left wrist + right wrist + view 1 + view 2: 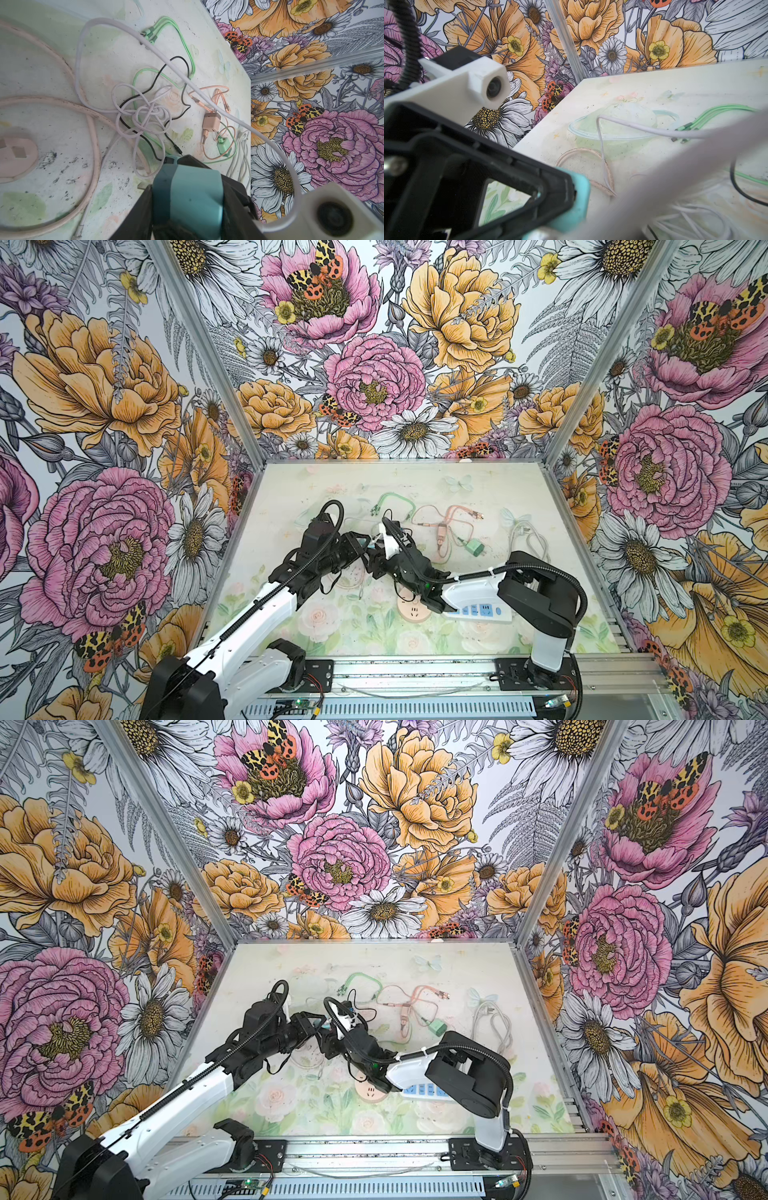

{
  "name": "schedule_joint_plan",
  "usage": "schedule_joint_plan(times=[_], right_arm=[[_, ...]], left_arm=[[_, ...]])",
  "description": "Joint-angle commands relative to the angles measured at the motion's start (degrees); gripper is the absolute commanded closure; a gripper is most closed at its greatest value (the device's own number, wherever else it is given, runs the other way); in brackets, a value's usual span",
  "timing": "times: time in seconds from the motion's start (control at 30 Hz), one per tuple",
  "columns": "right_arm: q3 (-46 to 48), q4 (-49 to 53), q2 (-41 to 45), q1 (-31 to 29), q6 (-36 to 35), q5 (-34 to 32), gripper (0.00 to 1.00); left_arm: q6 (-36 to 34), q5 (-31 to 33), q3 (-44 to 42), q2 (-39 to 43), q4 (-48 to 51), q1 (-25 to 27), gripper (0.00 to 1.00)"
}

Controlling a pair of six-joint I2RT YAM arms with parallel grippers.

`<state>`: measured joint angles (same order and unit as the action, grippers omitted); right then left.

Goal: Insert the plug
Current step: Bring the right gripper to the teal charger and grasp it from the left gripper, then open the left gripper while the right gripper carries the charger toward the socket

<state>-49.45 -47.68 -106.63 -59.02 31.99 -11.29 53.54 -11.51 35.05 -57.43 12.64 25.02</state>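
Where the two arms meet over the table, the left gripper is clamped on the teal plug, one black finger on each of its flanks. Seen from the left wrist, the plug's long axis runs along the gripper's reach. Its far end points out over the knot of loose cables, and it hangs above the table, not on it. A small grey piece juts out beside it; whether that is a prong I cannot tell.

In both top views the plug shows only as a sliver of teal facing right, toward the right gripper, which points back at it from just beside. Whether the right gripper's jaws are wide, narrow or holding something cannot be made out. A white cable arcs through the air to that side and crosses the right wrist view as a blur.

The pink round socket lies nearer the front edge under the right forearm, with the white power strip beside it. A green adapter sits apart, to the right.
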Motion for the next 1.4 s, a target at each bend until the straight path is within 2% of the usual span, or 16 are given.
schedule_joint_plan(times=[0.0, 0.1, 0.27, 0.33, 0.43, 0.6, 0.97, 1.03, 1.07, 1.27, 1.37], right_arm=[[0.69, -4.33, 0.93, 0.04, 0.29, -4.42, 0.53], [1.84, -5.7, 1.53, 0.02, 0.1, -5.58, 0.65], [2.76, -5.61, 2.26, 0.06, -0.39, -5.63, 0.71], [2.78, -5.02, 2.56, 0.21, -0.39, -4.83, 0.67], [3.02, -5.49, 2.7, 0.31, -0.37, -4.18, 0.55], [5.23, -13.75, 1.58, 0.27, 0.96, -5.31, 0.51], [2.04, -8.83, -0.56, 0.06, 1.13, -2.24, 0.64], [0.96, -5.3, -0.26, 0.13, 1.08, -2.41, 0.69], [0.32, -2.94, -0.05, 0.13, 0.98, -2.64, 0.75], [-0.37, 2.94, 1.96, 0.29, -1.78, -4.1, 1.0], [0.31, 4.37, 3.62, 0.9, -3.25, -4.2, 1.0]], left_arm=[[-0.01, -1.11, -0.33, 0.55, -1.83, 0.47, 0.58], [-0.04, -1.0, -0.33, 0.43, -1.77, 0.46, 0.58], [-0.36, -0.28, -0.15, 1.03, -0.71, 0.39, 0.58], [-0.41, 0.07, -0.11, 1.41, -0.19, 0.35, 0.58], [-0.28, 0.21, -0.26, 1.79, 0.01, 0.33, 0.59], [-0.01, 0.26, -0.59, 1.64, -0.03, 0.44, 0.59], [1.38, -0.32, -2.32, 1.97, -2.82, 0.71, 0.6], [2.25, -0.37, -2.9, 1.84, -4.15, 0.73, 0.6], [2.72, -0.61, -3.1, 1.74, -5.0, 0.73, 0.6], [0.69, 0.97, -1.17, 2.04, -1.49, 1.09, 0.42], [-1.43, 2.66, 0.43, 3.85, 2.39, 1.0, 0.34]])
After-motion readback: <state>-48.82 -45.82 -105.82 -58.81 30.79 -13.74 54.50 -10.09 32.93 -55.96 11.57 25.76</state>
